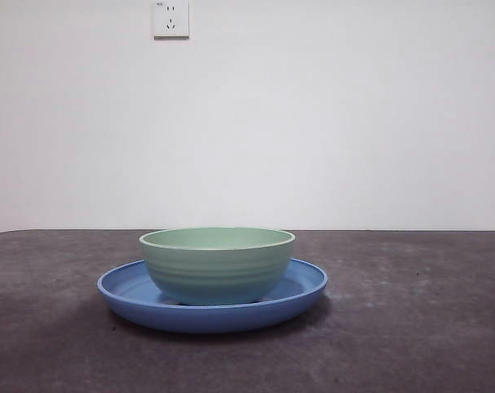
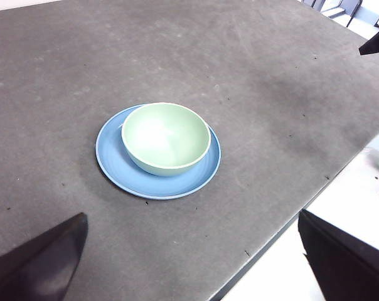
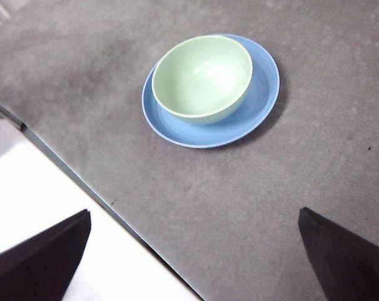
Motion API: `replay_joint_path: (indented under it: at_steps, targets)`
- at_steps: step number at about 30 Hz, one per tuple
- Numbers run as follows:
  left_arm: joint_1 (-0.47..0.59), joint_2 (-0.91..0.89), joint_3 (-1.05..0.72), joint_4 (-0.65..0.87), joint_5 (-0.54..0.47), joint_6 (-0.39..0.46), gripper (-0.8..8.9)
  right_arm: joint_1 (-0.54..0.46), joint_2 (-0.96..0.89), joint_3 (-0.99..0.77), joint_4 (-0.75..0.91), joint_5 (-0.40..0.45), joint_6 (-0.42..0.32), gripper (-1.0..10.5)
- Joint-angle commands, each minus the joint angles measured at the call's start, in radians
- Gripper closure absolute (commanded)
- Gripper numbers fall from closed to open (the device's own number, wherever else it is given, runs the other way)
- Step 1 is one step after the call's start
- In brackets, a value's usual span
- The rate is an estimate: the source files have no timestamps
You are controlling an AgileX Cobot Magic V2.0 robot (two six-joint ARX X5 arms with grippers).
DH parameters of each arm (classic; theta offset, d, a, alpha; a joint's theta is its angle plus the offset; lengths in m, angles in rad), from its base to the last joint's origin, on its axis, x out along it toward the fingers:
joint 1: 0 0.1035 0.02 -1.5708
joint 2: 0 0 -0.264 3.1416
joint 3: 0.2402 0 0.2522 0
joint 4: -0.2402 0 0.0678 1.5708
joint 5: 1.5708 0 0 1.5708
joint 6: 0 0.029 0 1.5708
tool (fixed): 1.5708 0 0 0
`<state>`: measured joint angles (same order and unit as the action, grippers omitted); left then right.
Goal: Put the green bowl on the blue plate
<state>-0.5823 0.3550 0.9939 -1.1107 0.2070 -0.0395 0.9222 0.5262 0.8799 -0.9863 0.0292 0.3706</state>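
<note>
Blue plate: we see the blue plate (image 1: 212, 307) lying flat on the gray table (image 1: 411, 327), about in the middle of the front view. It is wide and shallow, so it makes a good wide seat for a bowl.
Green bowl: the green bowl (image 1: 217, 264) sits upright on the plate, touching it, with blue rim showing all the way around. It sits a bit off the plate's middle. It is empty inside.
Job: we think the job is done, because the bowl already rests on the plate and nothing holds it.
Left gripper: our left gripper (image 2: 189, 263) hangs high up, well apart from the dishes, looking down at them. Its jaws are spread wide and hold nothing.
Right gripper: our right gripper (image 3: 192, 257) also waits high up near the table's edge, far from the bowl. Its jaws are wide too, with nothing between them.
Wall: a white socket (image 1: 171, 18) sits up on the wall behind.
</note>
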Motion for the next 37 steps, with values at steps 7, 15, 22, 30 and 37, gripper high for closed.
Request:
replay_joint_path:
  at_steps: [7, 15, 22, 30, 37]
  targets:
    - [-0.004, 0.002, 0.008, 0.009, -0.002, 0.001, 1.91, 0.011, -0.026, -0.01, 0.027, -0.007, 0.019, 3.2]
    - [-0.004, 0.002, 0.008, -0.005, -0.002, 0.001, 3.3, 0.011, -0.025, -0.01, 0.018, -0.006, 0.015, 3.7]
    - [-0.004, 0.002, 0.008, -0.023, -0.002, 0.002, 7.95, 0.011, -0.025, -0.01, -0.002, -0.009, 0.033, 9.2]
    - [-0.004, 0.002, 0.008, -0.019, -0.002, 0.001, 7.94, 0.011, -0.026, -0.008, 0.014, -0.005, 0.069, 9.2]
    - [-0.004, 0.002, 0.008, -0.019, -0.002, 0.001, 7.94, 0.011, -0.026, -0.008, 0.014, 0.0, 0.067, 9.2]
